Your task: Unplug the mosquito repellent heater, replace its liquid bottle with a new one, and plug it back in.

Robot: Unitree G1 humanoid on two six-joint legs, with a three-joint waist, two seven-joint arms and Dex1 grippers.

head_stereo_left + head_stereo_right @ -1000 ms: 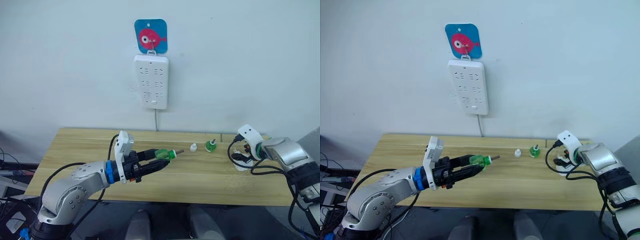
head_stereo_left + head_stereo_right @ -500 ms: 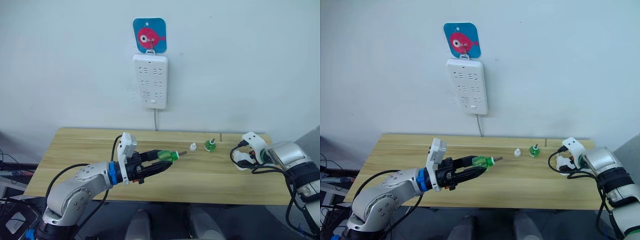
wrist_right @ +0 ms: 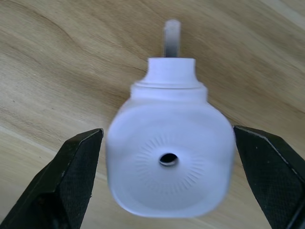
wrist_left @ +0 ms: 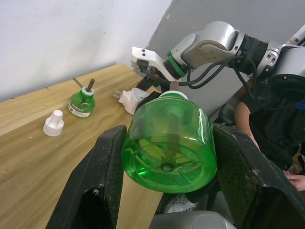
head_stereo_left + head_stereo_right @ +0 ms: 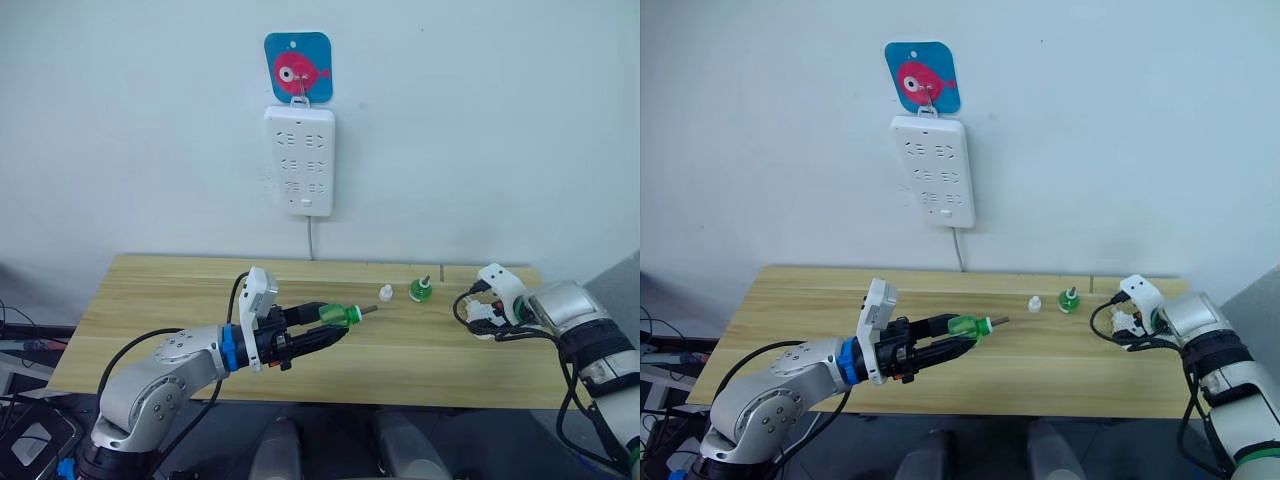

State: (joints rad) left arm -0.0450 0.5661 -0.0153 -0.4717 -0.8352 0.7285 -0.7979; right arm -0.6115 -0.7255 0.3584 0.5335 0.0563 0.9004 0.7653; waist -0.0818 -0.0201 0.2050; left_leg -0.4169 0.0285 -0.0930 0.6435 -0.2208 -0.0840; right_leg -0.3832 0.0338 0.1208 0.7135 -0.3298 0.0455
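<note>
Now: two bottles, one heater, one cap

Counted on and over the table (image 5: 150, 300): two green bottles, one white cap (image 5: 386, 294), one heater (image 4: 129, 98).

First bottle (image 5: 332, 314) clamped sideways between the black fingers of the left gripper (image 5: 322, 327), wick pointing toward the right end, held above the wood near the middle. From the left wrist, seen base-on, a finger pressed on either side.

Second bottle (image 5: 420, 291) standing upright toward the back edge, wick up, with the cap just beside it on its left, not touching.

Heater lying on the wood near the right end, domed face with its small centre hole toward the right wrist camera. Right gripper (image 5: 480, 315) spread wide around it, one finger (image 3: 71, 176) off each side, gaps visible on both sides, so not gripping.

On the wall above: one white power strip (image 5: 299, 162), all sockets unoccupied, hung under a blue card with a pink fish (image 5: 298, 67), cord dropping behind the table.

Nothing standing between first bottle and heater but the cap and second bottle, set further back.
</note>
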